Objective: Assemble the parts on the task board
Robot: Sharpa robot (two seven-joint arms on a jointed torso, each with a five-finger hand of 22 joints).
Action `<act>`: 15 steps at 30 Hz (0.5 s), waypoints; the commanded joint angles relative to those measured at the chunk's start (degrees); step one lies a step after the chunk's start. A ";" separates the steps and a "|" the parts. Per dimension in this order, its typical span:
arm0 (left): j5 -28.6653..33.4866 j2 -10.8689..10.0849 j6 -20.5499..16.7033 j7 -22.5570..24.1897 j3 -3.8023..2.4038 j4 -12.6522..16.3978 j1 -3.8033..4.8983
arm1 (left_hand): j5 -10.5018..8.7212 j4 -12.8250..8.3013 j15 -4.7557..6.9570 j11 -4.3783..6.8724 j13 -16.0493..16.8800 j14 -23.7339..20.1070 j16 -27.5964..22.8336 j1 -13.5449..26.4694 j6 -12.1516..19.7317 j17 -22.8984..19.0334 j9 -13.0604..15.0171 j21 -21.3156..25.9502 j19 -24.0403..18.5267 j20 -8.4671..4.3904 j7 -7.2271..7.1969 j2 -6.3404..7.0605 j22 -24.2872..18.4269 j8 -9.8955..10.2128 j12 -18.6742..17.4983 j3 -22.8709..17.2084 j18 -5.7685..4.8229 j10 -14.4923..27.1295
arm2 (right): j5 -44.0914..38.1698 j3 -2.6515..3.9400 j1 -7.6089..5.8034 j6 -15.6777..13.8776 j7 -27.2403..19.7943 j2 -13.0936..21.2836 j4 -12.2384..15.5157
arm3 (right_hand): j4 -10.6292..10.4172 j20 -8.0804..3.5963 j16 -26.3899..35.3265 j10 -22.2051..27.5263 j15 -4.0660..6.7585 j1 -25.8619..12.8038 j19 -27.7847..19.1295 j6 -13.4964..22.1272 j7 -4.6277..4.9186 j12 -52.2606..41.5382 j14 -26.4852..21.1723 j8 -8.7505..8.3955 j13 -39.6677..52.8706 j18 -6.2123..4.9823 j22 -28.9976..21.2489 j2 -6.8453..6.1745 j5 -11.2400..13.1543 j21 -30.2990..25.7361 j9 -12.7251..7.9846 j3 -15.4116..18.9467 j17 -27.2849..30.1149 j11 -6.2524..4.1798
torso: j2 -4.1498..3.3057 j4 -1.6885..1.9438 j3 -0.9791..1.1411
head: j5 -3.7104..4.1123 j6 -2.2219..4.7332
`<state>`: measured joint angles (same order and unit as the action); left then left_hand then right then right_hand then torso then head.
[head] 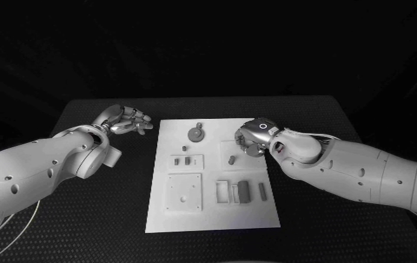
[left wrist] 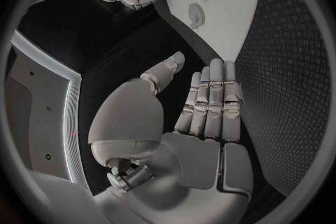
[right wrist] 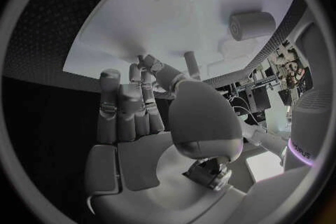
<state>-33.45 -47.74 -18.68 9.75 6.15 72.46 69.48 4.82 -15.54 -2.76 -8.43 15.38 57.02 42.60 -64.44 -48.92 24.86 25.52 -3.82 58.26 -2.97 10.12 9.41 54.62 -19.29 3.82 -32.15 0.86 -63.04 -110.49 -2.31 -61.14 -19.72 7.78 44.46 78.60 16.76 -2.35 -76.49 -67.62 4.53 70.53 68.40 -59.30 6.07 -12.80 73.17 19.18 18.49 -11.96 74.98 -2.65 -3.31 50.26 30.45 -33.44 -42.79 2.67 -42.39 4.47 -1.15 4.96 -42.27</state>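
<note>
Black desk (head: pixel 104 202), dark room behind. One white task board (head: pixel 213 215) lies mid-desk. Parts on it, all grey: one round disc part (head: pixel 196 134) near the far edge, one tiny peg (head: pixel 184 148), two small blocks (head: pixel 182 161) on a narrow rectangular plate, one short cylinder (head: pixel 232 160), two dark bars (head: pixel 252 191) by the near right corner. Left robot hand (head: pixel 124 120) hovers off the board's far left corner, fingers apart, holding nothing. Right robot hand (head: pixel 253 139) sits over the board's right edge, fingers curled; whether it pinches something I can't tell, fingertips too small and shadowed. Right wrist view shows fingertips (right wrist: pixel 147 63) down at the board.
</note>
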 commanded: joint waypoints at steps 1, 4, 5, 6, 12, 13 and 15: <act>-0.07 0.08 0.84 0.72 -0.05 0.12 0.07 | 0.17 -0.01 0.08 0.06 -0.10 0.39 -0.32 -0.19 0.34 0.10 -0.09 -0.16 0.42 0.05 0.19 -0.21 -0.09 -0.20 0.17 0.28 -0.38 0.29 | -1.09 0.41 -0.04 -1.44 -0.07 0.02 0.89 | 0.07 -0.17 0.29 -8.28 0.55 0.05 0.13 -0.49 0.11 -0.10 -0.26 0.22 0.10 -3.04 0.94 -0.24 -0.06 0.34 0.13 -0.08 -0.10 -1.42 | -0.01 -0.03 0.02 | 0.00 0.10; -0.07 0.16 2.24 1.01 -0.05 0.04 0.07 | 0.18 -0.03 0.07 0.03 -0.14 0.38 -0.40 -0.17 0.39 0.19 -0.11 -0.13 0.39 0.07 0.18 -0.11 -0.15 -0.17 0.15 0.33 -0.39 0.34 | -0.93 0.76 -0.38 -1.62 -0.35 0.23 1.15 | 0.06 -0.16 0.28 -8.35 0.58 0.02 0.16 -0.53 0.09 -0.08 -0.25 0.23 0.12 -3.04 0.95 -0.28 -0.06 0.36 0.16 -0.07 -0.12 -1.44 | 0.01 -0.02 0.00 | -0.12 0.12; -0.07 0.18 2.65 1.01 -0.05 0.00 0.07 | 0.19 -0.05 0.04 0.00 -0.18 0.34 -0.48 -0.14 0.45 0.25 -0.13 -0.10 0.36 0.08 0.13 -0.05 -0.20 -0.15 0.11 0.38 -0.41 0.43 | -0.86 0.79 -0.65 -1.67 -0.33 0.29 1.20 | 0.06 -0.16 0.28 -8.38 0.59 0.00 0.17 -0.55 0.09 -0.07 -0.24 0.24 0.13 -3.04 0.95 -0.30 -0.06 0.37 0.16 -0.07 -0.13 -1.45 | 0.01 0.01 -0.01 | -0.14 0.12; -0.07 0.21 2.82 0.97 -0.05 -0.03 0.07 | 0.20 -0.07 0.01 -0.06 -0.26 0.29 -0.59 -0.14 0.55 0.35 -0.16 -0.07 0.32 0.10 0.05 -0.01 -0.26 -0.10 0.05 0.43 -0.43 0.61 | -0.83 0.80 -0.98 -1.65 -0.31 0.31 1.23 | 0.05 -0.15 0.28 -8.39 0.59 -0.01 0.18 -0.56 0.09 -0.07 -0.24 0.24 0.14 -3.04 0.95 -0.31 -0.06 0.38 0.17 -0.06 -0.14 -1.46 | 0.01 0.05 -0.03 | -0.12 0.11; -0.07 0.28 3.03 0.93 -0.05 -0.22 0.07 | 0.21 -0.10 -0.07 -0.23 -0.48 0.28 -0.84 -0.13 0.80 0.67 -0.23 -0.06 0.29 0.13 0.06 0.08 -0.42 0.01 -0.05 0.53 -0.43 1.11 | 0.42 1.00 -2.08 -0.88 -0.29 1.04 2.27 | 0.05 -0.15 0.27 -8.46 0.61 -0.04 0.21 -0.60 0.07 -0.04 -0.23 0.25 0.16 -3.04 0.95 -0.33 -0.06 0.39 0.19 -0.06 -0.16 -1.48 | 0.01 0.04 -0.03 | -0.03 0.17; -0.07 0.28 3.05 0.94 -0.05 -0.28 0.07 | 0.21 -0.10 -0.08 -0.24 -0.49 0.28 -0.86 -0.13 0.81 0.69 -0.23 -0.06 0.29 0.13 0.06 0.09 -0.43 0.02 -0.05 0.54 -0.43 1.13 | 0.48 1.03 -2.29 -0.78 -0.26 1.16 2.47 | 0.05 -0.14 0.27 -8.46 0.61 -0.05 0.21 -0.60 0.07 -0.04 -0.23 0.25 0.16 -3.04 0.95 -0.33 -0.06 0.39 0.20 -0.06 -0.16 -1.48 | 0.02 0.02 -0.02 | -0.04 0.18; -0.07 0.27 3.08 0.96 -0.05 -0.36 0.07 | 0.21 -0.09 -0.09 -0.25 -0.52 0.28 -0.89 -0.12 0.83 0.73 -0.24 -0.06 0.29 0.14 0.07 0.09 -0.46 0.02 -0.06 0.56 -0.43 1.19 | 0.57 1.19 -2.52 -0.66 -0.16 1.53 3.12 | 0.05 -0.14 0.28 -8.48 0.62 -0.06 0.21 -0.61 0.06 -0.03 -0.23 0.25 0.16 -3.04 0.94 -0.33 -0.06 0.39 0.20 -0.07 -0.17 -1.48 | 0.03 -0.02 0.00 | -0.08 0.19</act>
<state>-33.45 -47.57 -16.83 9.87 6.15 72.07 69.48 4.82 -15.69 -2.78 -8.76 14.92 57.01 41.91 -64.44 -48.51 25.54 25.37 -3.82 58.26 -2.96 10.12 9.41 54.23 -19.28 3.82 -31.99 0.86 -62.30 -110.22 -1.14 -63.58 -20.68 7.73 45.89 81.36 16.77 -2.25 -76.49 -67.88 4.62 70.53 68.50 -59.54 6.20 -12.79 73.27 19.18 18.60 -11.95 74.98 -2.66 -3.27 50.25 30.65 -33.42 -42.90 2.54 -42.38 4.50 -1.16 4.91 -42.12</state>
